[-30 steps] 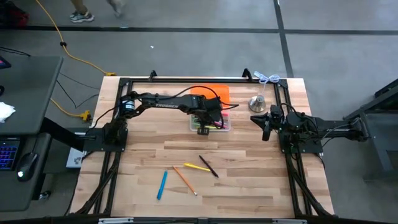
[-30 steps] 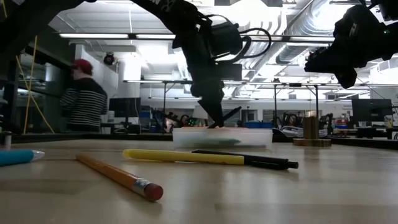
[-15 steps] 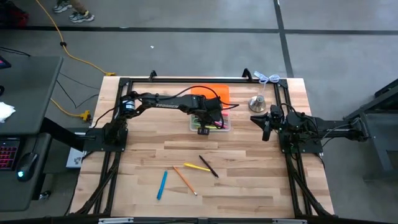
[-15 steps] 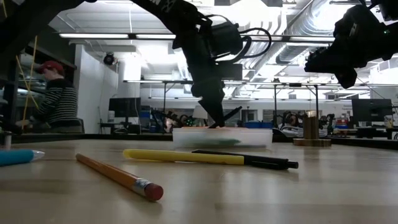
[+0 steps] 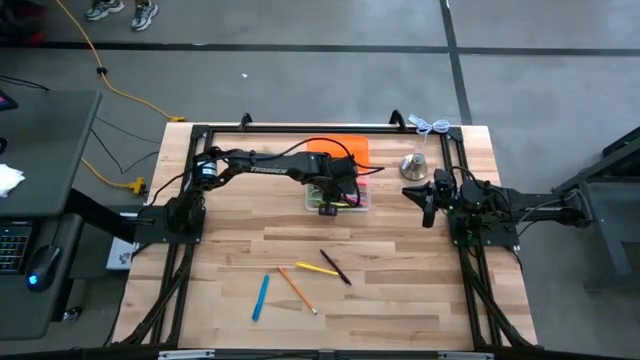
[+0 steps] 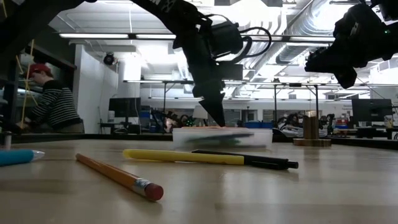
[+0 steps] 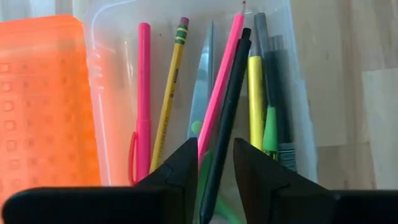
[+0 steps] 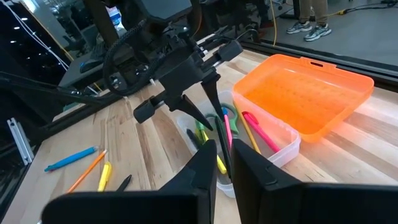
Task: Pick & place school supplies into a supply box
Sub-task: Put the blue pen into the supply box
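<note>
Released a moment ago, the black pen (image 7: 225, 118) now lies flat in the supply box (image 5: 338, 196) rather than propped up; the left gripper (image 7: 215, 163) stands spread above it. Right gripper (image 5: 428, 203), pressed together, waits aside. Four supplies remain on the table (image 5: 400, 290).

The left tool (image 7: 216, 163) has loosened on the black pen (image 7: 225, 118), now flat in the box (image 6: 222, 138).

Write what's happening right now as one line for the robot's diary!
left gripper: open over supply box, black pen between fingers | right gripper: shut, waiting by bell
</note>
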Tool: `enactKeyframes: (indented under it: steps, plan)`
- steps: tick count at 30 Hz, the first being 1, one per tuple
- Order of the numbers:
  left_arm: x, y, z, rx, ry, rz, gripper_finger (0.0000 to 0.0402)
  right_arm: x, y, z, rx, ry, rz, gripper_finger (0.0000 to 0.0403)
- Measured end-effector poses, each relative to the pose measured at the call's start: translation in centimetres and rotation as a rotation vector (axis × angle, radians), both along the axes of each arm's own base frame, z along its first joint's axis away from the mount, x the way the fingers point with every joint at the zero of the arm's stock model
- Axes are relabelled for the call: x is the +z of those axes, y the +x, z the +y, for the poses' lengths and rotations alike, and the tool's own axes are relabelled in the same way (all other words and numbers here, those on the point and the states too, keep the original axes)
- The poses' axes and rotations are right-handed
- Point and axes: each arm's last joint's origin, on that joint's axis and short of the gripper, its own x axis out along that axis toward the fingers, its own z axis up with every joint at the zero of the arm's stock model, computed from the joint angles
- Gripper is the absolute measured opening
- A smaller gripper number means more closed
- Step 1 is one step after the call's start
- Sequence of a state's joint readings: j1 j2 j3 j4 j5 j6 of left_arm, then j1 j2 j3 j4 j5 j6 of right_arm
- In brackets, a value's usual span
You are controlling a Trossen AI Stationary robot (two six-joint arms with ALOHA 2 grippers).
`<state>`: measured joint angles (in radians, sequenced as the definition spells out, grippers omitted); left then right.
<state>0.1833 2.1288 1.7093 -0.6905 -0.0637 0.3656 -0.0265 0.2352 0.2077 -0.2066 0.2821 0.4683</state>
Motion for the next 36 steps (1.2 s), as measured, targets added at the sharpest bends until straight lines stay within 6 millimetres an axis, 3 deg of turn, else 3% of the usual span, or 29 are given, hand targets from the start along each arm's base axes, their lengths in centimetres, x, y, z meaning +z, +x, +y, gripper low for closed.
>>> enactKeyframes:
  steps: [8,18,26,36]
  plan:
    - [0.3,-0.1,0.1,0.029,0.045,0.023,0.0132,0.0,0.0,0.0,0.000,0.000,0.000,0.0027]
    - [5.5,0.1,0.3,0.124,0.027,0.018,0.0133,0.0,0.0,0.0,0.001,-0.001,0.002,0.0031]
    - [9.5,-1.1,0.1,0.292,-0.040,0.062,0.0133,0.0,0.0,0.0,0.001,-0.001,0.002,0.0030]
    - [11.7,-3.7,-0.7,0.510,-0.172,0.224,0.0133,0.0,0.0,0.0,0.001,-0.001,0.002,0.0030]
